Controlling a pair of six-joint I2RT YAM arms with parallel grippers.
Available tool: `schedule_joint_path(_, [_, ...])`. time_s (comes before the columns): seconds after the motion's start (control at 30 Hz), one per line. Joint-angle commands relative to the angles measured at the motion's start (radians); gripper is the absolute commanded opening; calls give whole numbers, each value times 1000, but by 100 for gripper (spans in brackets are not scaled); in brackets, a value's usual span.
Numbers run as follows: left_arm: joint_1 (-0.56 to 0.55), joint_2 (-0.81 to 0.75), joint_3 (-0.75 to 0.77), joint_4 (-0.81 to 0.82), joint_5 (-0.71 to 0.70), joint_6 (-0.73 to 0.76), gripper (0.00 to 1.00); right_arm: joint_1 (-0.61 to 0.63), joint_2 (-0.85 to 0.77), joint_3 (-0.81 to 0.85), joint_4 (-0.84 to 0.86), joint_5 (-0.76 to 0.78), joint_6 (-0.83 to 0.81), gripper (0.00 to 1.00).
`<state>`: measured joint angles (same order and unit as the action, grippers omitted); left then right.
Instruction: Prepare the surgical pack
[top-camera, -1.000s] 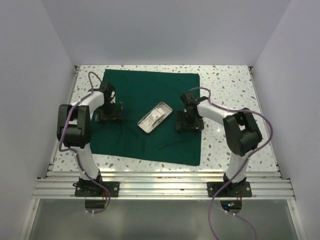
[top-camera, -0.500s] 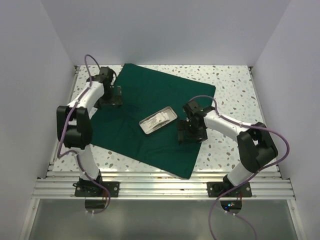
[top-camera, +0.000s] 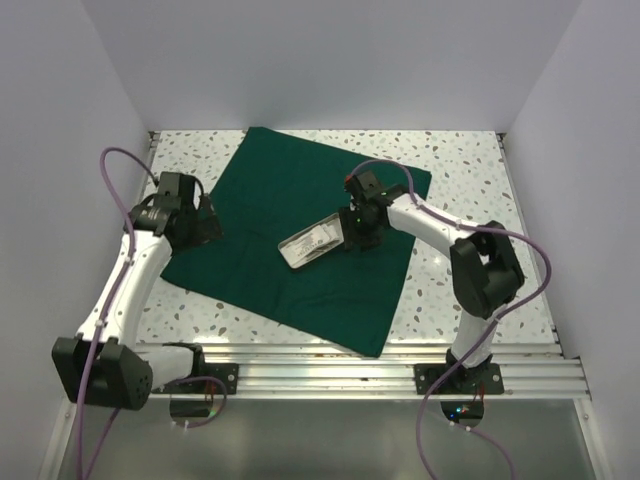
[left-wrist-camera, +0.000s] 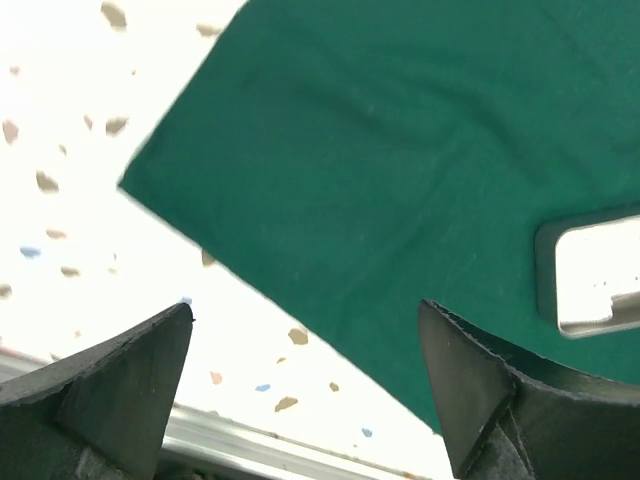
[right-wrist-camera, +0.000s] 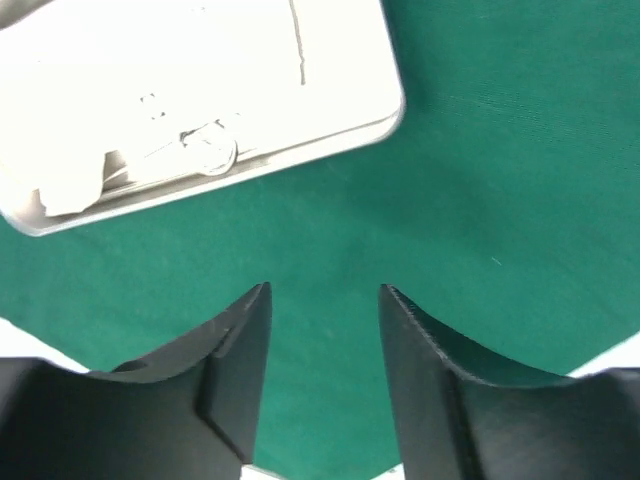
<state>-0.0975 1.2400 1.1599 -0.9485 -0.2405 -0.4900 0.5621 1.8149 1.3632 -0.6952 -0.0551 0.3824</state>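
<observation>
The dark green drape (top-camera: 300, 190) lies flat and turned at an angle on the speckled table. On its middle sits the shallow steel tray (top-camera: 321, 250), holding white pads and a ring-handled steel instrument (right-wrist-camera: 210, 147). My right gripper (top-camera: 353, 233) hovers at the tray's right end. In the right wrist view it (right-wrist-camera: 323, 290) stands open with a narrow gap over bare drape (right-wrist-camera: 480, 200), just short of the tray (right-wrist-camera: 300, 153). My left gripper (top-camera: 205, 225) is wide open and empty at the drape's left corner. In the left wrist view it (left-wrist-camera: 305, 307) spans the drape's edge (left-wrist-camera: 380, 150).
Speckled table top (top-camera: 460, 170) shows around the drape. An aluminium rail (top-camera: 320, 370) runs along the near edge, also seen as a rail (left-wrist-camera: 250, 440) in the left wrist view. White walls close in the left, right and back sides.
The drape turned at an angle early on. My left arm has swung out and back toward the drape's left corner. My right gripper moved up to the tray's right end and its jaws narrowed.
</observation>
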Motion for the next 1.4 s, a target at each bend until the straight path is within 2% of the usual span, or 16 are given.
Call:
schedule_joint_path(0.0, [10, -160, -55, -50, -19, -137, 97, 42, 43, 60, 59, -34, 32, 48])
schedule_joint_path(0.17, [8, -232, -83, -114, -25, -167, 97, 108, 72, 57, 72, -17, 75, 42])
schedule_joint_path(0.37, [8, -243, -97, -122, 3, -182, 97, 134, 86, -12, 170, -64, 127, 31])
schedule_joint_path(0.63, [8, -267, -109, -144, 7, -183, 97, 162, 217, 85, 203, -88, 138, 22])
schedule_joint_path(0.9, [8, -266, -106, -142, 6, -177, 97, 176, 279, 209, 158, -86, 133, 22])
schedule_joint_path(1.0, [8, -257, -109, -136, 12, -176, 97, 176, 255, 185, 160, -80, 125, 22])
schedule_joint_path(1.23, [8, -246, -120, -104, 42, -145, 98, 165, 202, 143, 51, 52, 111, 23])
schedule_joint_path(1.37, [9, -199, -163, -55, 92, -130, 93, 122, 164, 110, 19, 98, 116, 24])
